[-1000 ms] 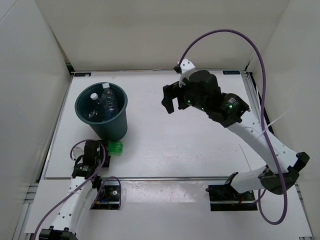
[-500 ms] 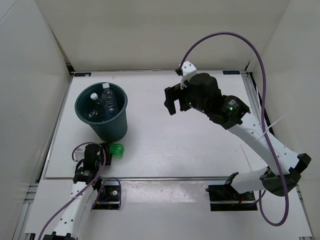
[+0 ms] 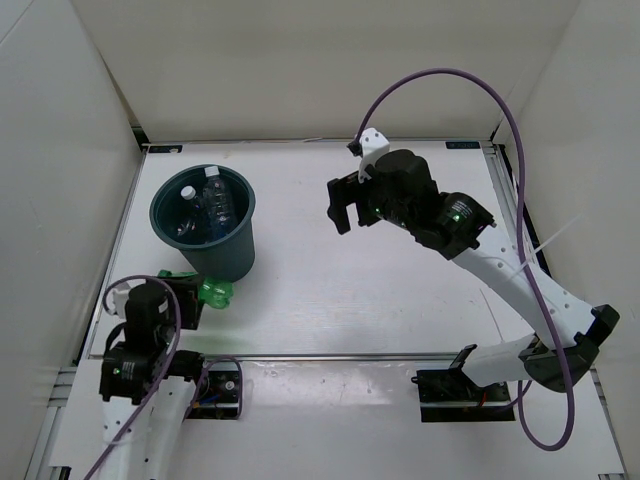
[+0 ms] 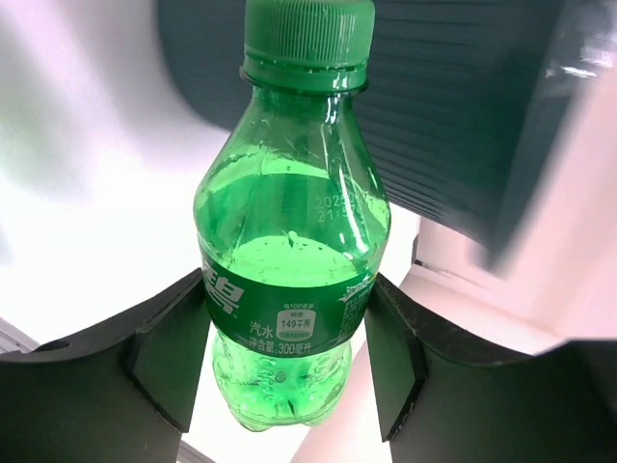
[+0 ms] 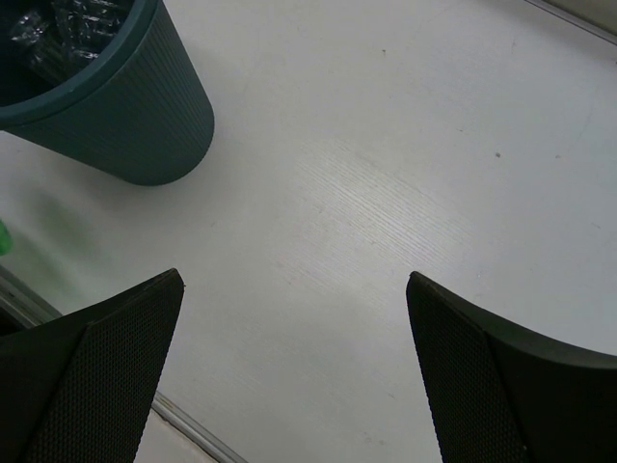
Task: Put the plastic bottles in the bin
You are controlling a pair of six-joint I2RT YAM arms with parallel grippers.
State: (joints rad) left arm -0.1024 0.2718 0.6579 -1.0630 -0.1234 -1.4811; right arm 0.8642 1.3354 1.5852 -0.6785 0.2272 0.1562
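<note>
Left gripper [image 4: 289,333] was clamped on the small green plastic bottle [image 4: 289,231] right beside the round dark-teal plastic bin [image 3: 238,255]; right gripper [image 5: 294,318] hung wide open.

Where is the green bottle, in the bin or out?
Out. The left gripper holds the green bottle beside the bin, outside its rim.

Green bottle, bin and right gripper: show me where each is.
green bottle [image 4: 289,222], left wrist view, middle of its body.
bin [image 3: 236,252], top external view, outer side wall.
right gripper [image 5: 294,280], right wrist view, midway between its fingertips.
</note>
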